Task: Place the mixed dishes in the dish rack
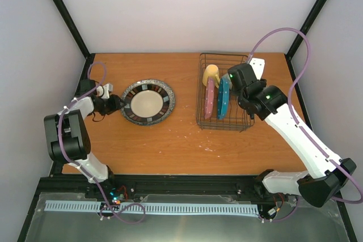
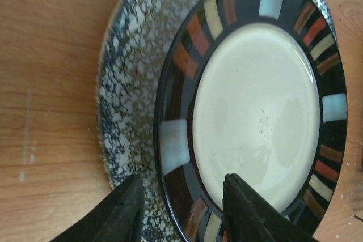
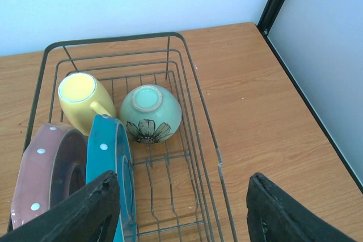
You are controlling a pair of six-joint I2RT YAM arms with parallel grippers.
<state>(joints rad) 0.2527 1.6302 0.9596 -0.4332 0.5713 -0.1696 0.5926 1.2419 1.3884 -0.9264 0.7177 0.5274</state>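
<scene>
The dark-rimmed plate (image 2: 255, 106) (image 1: 147, 102) lies face up on the grey speckled plate (image 2: 130, 55) (image 1: 170, 96), left of centre on the table. My left gripper (image 2: 181, 208) (image 1: 116, 105) is at the stack's left edge. It is open, one finger over the speckled plate and the other over the cream centre, with the dark rim between them. The dish rack (image 3: 193, 83) (image 1: 199, 92) holds the yellow mug (image 3: 79, 97) (image 1: 211, 73), mint bowl (image 3: 150, 111), pink plate (image 3: 45, 168) and teal plate (image 3: 108, 151), both on edge. My right gripper (image 3: 181, 196) (image 1: 235, 79) hangs open above the rack, holding nothing.
Right of the teal plate the rack's divider slots (image 3: 164, 196) hold nothing. A white part of my right arm sits just behind the rack's right corner. Black frame posts (image 1: 65, 15) and pale walls close in the table on three sides.
</scene>
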